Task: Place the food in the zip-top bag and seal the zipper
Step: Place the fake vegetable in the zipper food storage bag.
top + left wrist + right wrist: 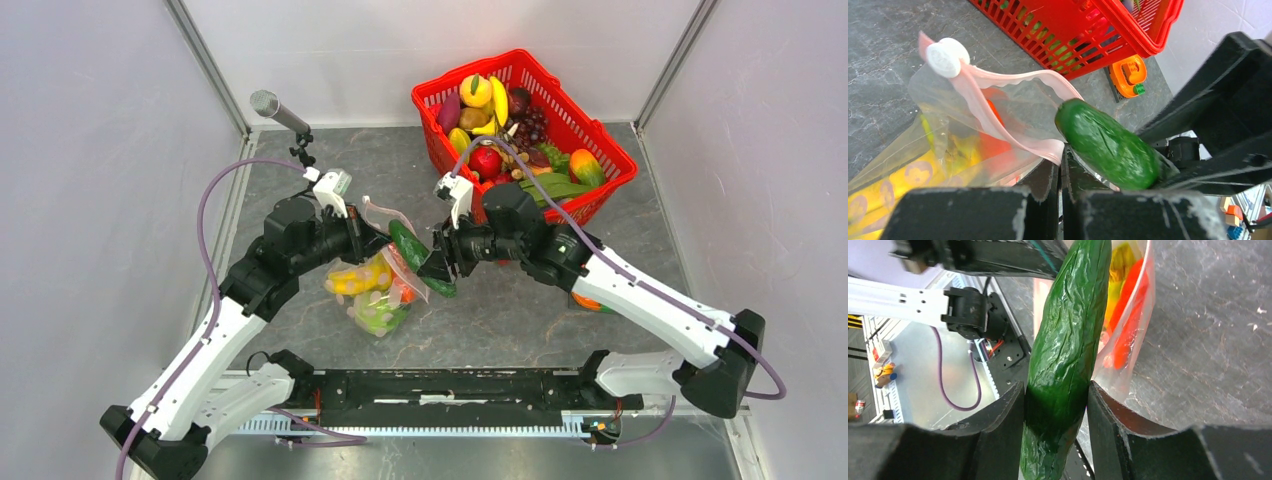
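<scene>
Fingers (998, 415) of the right gripper (1057, 395) clamp the cucumber (1068, 340), its long axis aimed tip-first at the zip-top bag (948, 145) mouth, tip just beside the zipper (1013, 80). We see the left gripper (1062, 167) pinched shut on the bag's lip, so we judge the push runs straight along that axis into the bag.

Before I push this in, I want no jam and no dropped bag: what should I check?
1. Grip of right tool on cucumber: ok.
2. Pinch of left tool on zip-top bag rim: ok.
3. The zipper parted, mouth open: ok.
4. Tip of cucumber past the rim: cannot tell.
5. Room inside beside banana bunch and carrot: cannot tell.
</scene>
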Available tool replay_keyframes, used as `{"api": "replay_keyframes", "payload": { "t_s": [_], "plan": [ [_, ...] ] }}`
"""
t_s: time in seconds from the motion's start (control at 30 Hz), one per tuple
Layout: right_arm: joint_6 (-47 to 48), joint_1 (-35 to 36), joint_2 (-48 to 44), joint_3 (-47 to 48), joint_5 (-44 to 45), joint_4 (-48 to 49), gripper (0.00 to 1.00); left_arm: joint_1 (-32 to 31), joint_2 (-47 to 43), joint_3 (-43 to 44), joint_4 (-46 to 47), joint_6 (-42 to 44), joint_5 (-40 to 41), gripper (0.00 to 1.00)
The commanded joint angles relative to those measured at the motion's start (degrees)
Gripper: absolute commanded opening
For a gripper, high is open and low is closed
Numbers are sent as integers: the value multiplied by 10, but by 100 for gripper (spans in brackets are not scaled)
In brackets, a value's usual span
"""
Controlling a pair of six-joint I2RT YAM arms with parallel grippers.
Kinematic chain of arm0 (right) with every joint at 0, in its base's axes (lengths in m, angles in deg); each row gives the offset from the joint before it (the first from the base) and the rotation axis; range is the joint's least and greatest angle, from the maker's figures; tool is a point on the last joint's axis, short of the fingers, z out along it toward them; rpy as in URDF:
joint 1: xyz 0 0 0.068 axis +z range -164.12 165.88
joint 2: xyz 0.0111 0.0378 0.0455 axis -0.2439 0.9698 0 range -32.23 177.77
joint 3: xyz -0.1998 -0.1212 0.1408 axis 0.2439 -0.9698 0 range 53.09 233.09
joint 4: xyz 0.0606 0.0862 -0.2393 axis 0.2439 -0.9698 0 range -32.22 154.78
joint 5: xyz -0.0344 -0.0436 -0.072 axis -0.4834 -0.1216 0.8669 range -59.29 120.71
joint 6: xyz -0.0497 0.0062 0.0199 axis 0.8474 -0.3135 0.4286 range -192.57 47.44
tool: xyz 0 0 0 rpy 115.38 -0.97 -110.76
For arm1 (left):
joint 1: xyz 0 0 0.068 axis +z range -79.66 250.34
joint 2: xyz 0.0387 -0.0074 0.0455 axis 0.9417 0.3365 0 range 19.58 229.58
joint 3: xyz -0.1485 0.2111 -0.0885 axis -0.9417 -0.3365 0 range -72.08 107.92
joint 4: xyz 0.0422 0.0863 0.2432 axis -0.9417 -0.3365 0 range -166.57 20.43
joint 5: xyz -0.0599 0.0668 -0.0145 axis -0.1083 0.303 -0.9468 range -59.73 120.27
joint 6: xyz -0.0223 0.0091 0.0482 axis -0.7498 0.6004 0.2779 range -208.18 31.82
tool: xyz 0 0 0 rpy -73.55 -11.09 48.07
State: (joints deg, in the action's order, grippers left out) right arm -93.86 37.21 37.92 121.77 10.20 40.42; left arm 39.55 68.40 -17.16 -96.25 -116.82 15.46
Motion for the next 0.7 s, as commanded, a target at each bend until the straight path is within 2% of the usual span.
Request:
{"api": "replay_keyframes", "payload": {
  "t_s": [0.0,0.2,0.3,0.5,0.67],
  "plan": [
    [-9,4,21,27,22,-26,0,-3,-5,29,8,6,6,2],
    [38,9,54,102,87,-126,0,-3,-14,39,-10,16,2,2],
    [53,9,61,122,64,-132,0,-5,-11,44,-11,23,-17,2],
    [115,16,112,241,91,-255,0,-26,10,65,-22,37,-34,2],
    [128,32,130,258,89,-289,0,-56,30,93,-26,38,-12,2]
  ]
}}
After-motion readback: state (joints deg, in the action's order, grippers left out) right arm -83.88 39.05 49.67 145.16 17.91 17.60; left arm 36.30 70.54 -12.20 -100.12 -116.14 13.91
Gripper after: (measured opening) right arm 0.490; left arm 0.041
